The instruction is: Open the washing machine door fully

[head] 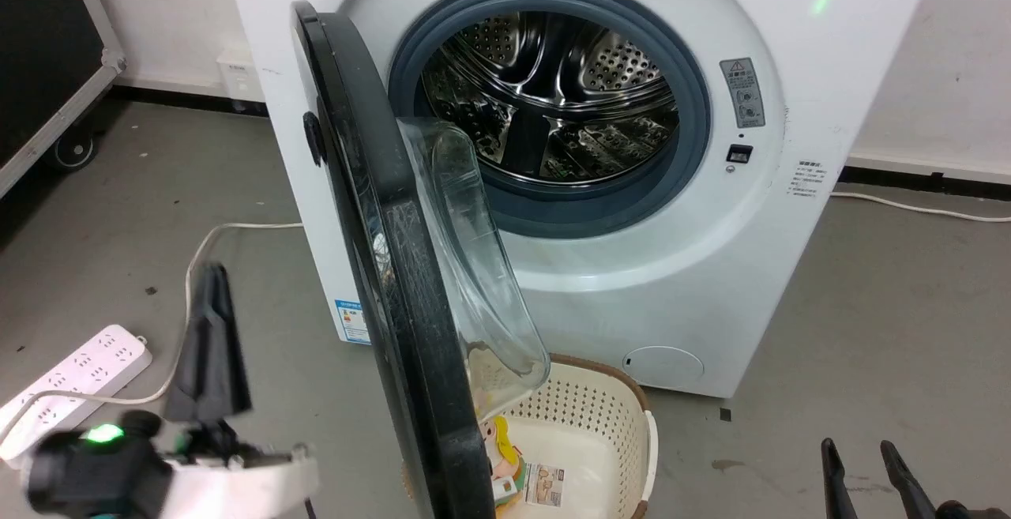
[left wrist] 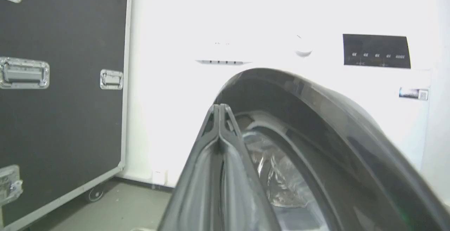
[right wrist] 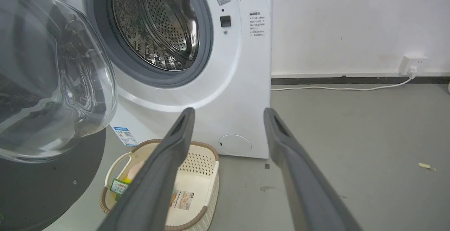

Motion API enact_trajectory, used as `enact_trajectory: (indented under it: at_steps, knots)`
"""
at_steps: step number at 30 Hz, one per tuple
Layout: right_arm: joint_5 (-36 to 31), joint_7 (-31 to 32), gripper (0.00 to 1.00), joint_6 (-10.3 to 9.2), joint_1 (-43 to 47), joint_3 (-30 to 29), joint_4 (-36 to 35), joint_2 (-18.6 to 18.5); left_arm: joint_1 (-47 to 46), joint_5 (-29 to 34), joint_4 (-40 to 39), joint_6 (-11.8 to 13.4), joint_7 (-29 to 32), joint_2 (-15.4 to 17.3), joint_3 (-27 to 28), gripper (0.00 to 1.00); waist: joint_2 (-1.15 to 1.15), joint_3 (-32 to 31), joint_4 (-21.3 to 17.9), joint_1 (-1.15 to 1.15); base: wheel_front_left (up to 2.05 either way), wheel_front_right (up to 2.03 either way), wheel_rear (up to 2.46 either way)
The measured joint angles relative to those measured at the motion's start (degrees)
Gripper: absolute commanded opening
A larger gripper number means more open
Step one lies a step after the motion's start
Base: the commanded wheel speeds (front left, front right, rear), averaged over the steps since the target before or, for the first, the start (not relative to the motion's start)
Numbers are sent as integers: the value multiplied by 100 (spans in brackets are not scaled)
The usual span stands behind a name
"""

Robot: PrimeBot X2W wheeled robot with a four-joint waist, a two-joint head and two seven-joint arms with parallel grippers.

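The left tool is holding its fingers together, the washing machine door standing open just right of it. The right tool is hovering, fingers apart; to its left a basket is holding small packets.

**Likely a lab test room**

Bare grey floor, plain white wall, a black flight case on castors, a power strip lying loose, a cable trailing to a socket beside the washer.
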Motion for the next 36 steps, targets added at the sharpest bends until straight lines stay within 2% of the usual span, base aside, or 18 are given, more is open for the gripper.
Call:
enact_trajectory:
  at_steps: [4, 7, 11, 17, 21, 28, 33, 36]
  knots:
    - [-1, -15, 100, 0, -1, -10, 14, 0, -297, 5, -641, 34, -1, -45, 42, 0, 0, -18, -30, 0, 0, 0, 0]
    - [-1, -15, 100, 0, -1, -12, 26, 0, -383, 55, -926, -57, -1, -58, -181, 0, 0, -37, -36, 0, 0, 0, 0]
    - [5, -15, 100, 0, -2, -20, 57, 0, -381, 214, -1033, -268, -1, -79, -815, 0, 0, -58, -22, 0, 0, 0, 0]
    - [57, -15, 100, 0, -4, -20, 145, 0, -304, 455, -1074, -361, 143, -91, -1890, 0, 0, -72, 46, 0, 0, 0, 0]
    - [59, -16, 100, 0, -4, -43, 176, 0, -97, 499, -956, -417, 435, -94, -2441, 0, 0, -74, 137, 0, 0, 0, 0]
    - [104, -18, 100, 0, -11, -48, 249, 1, 264, 401, -549, -575, 956, -60, -3019, 0, 0, -80, 303, 0, 0, 0, 0]
    - [112, -40, 100, 0, -13, -30, 328, 1, 491, 266, -48, -609, 1426, -32, -3211, 0, 0, -104, 394, 0, 0, 0, 0]
    - [120, -40, 100, 0, -14, -14, 348, 1, 563, 146, 223, -532, 1617, -33, -3211, 0, 0, -121, 430, 0, 0, 0, 0]
